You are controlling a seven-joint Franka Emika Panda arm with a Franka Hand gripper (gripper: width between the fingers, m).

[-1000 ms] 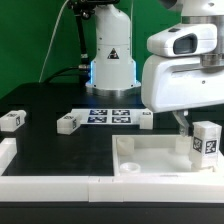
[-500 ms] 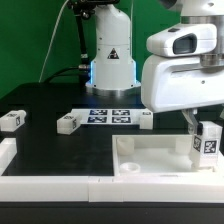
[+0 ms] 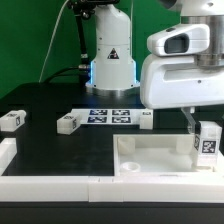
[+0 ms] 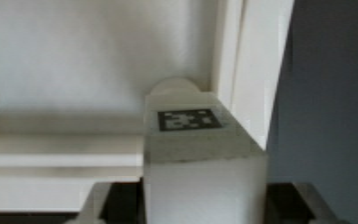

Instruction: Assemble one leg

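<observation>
My gripper (image 3: pixel 200 128) is shut on a leg (image 3: pixel 208 144), a small white block with a black-and-white tag, and holds it upright at the exterior view's right. The leg hangs over the near right corner of the large white tray-like part (image 3: pixel 160 168); I cannot tell whether it touches. In the wrist view the leg (image 4: pixel 202 150) fills the middle between the dark fingers (image 4: pixel 115 202), with the tray-like part's corner wall (image 4: pixel 247 60) just beyond it. Three other legs (image 3: pixel 12 119) (image 3: pixel 68 123) (image 3: pixel 146 120) lie on the black table.
The marker board (image 3: pixel 110 115) lies flat in front of the arm's base (image 3: pixel 110 60). A low white wall (image 3: pixel 45 186) runs along the table's front and left edge. The arm's white housing (image 3: pixel 180 80) hides the area behind it.
The gripper and the held leg have shifted slightly toward the exterior view's right. Nothing else has moved.
</observation>
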